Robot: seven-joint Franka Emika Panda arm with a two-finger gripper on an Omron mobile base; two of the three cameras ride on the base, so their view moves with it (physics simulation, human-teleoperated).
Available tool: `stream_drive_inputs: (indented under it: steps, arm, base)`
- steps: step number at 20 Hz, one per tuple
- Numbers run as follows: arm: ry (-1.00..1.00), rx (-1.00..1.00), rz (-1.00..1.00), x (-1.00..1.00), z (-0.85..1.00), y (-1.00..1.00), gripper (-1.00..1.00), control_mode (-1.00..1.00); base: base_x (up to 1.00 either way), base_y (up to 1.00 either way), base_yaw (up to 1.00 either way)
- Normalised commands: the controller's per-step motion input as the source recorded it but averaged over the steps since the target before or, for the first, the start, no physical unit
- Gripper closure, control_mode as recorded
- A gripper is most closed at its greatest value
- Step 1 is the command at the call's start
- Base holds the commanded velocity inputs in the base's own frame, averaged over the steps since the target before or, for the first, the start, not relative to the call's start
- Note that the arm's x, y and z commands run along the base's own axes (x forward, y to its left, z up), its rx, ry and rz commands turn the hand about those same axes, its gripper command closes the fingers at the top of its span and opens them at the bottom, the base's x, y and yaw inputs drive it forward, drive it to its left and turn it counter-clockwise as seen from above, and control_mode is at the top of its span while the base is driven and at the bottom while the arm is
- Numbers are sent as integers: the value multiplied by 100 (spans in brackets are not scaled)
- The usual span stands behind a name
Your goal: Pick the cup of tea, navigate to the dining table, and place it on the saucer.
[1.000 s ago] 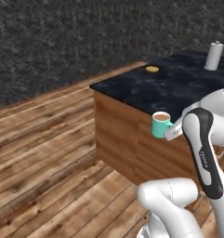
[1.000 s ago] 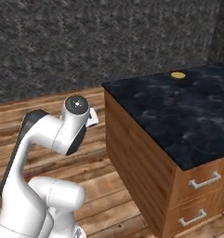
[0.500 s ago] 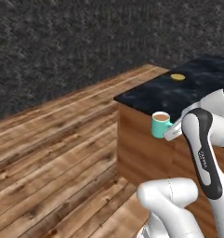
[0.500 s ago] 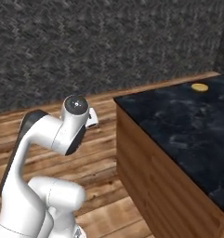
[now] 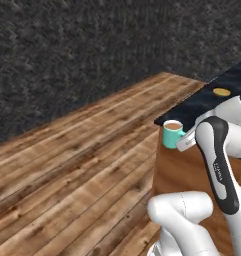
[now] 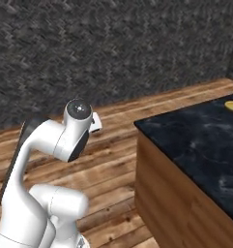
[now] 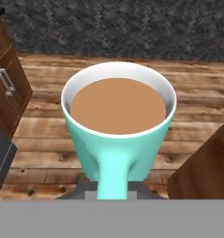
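The cup of tea [image 7: 118,125] is held up in the air by its side handle, level and upright, just off the near corner of the dining table [image 6: 195,140] and about level with its black top. The gripper [image 5: 184,145] is clamped on that handle; in the hand view the handle runs straight down from the cup's wall to the bottom edge, where the fingers close on it, though the tips themselves are mostly hidden. The cup looks rigid and breakable, a glazed mug with a smooth and probably slippery skin, and light enough that the load is mostly the drink. The handle is the sensible place to hold it, but a grip so far to one side lets the cup swing or twist about the fingers if the arm jerks. It is filled with brown tea to a little below the white rim, the surface flat and calm, so any tilt or hard stop could slop it over. The saucer [image 5: 221,92] lies bare on the table top, well in from the near corner and well apart from the cup, with nothing on it.
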Motion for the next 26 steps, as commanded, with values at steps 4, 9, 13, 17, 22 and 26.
stream_drive_inputs:
  steps: [4,9,13,17,22,26]
  arm:
    - [0,0,0,0,0,0,100,100]
    - [0,0,0,0,0,0,100,100]
    - [0,0,0,0,0,0,100,100]
    - [0,0,0,0,0,0,100,100]
    - [0,0,0,0,0,0,100,100]
    - [0,0,0,0,0,0,100,100]
  base:
    - [100,88,-31]
    - [100,92,-43]
    - [100,86,-55]
    - [100,87,-58]
    - [100,88,-59]
    - [100,87,-59]
